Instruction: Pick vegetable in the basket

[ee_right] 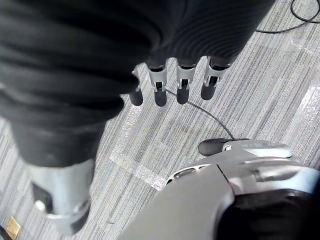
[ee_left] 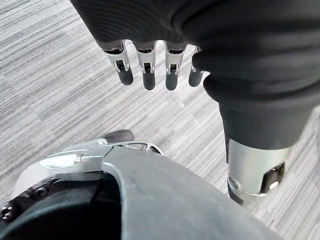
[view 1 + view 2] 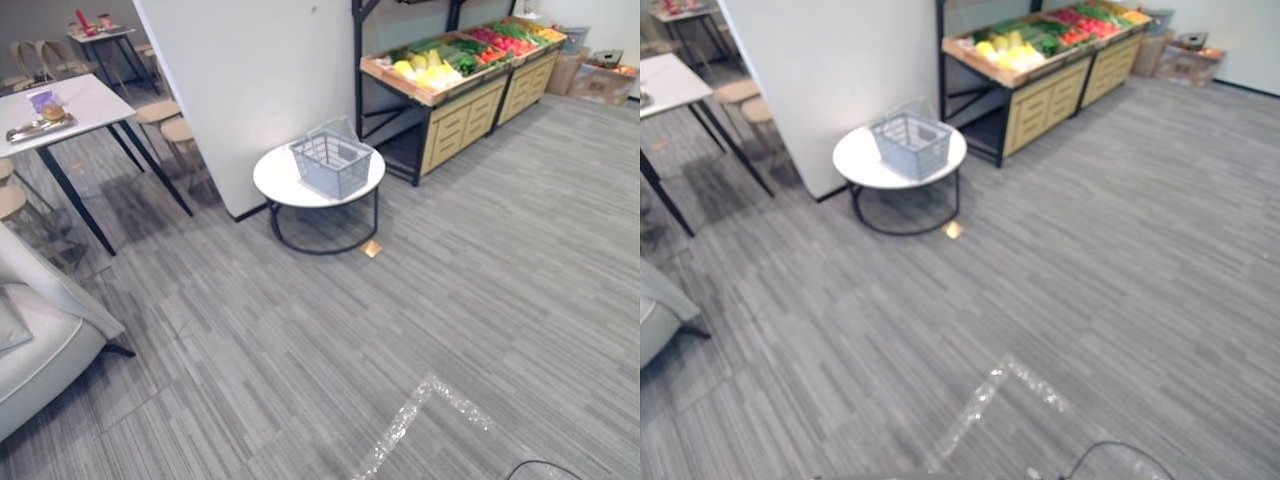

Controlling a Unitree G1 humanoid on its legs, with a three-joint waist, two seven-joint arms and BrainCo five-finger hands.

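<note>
- While the basket [image 3: 331, 162] sat on the round counter [image 3: 275, 182], vegetables [image 3: 432, 72] lay on a stand [image 3: 470, 112] beyond it.
- Left hand [image 2: 149, 67] hung with fingers straight, empty.
- Right hand [image 1: 183, 82] hung likewise.

Bright, even light casts soft shadows beneath the round table [image 3: 275, 180] and glints off floor tape [image 3: 405, 418].

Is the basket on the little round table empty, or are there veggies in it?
Empty, as far as it shows: the basket stands upright on the round table, and only its own grey mesh is seen inside.
</note>
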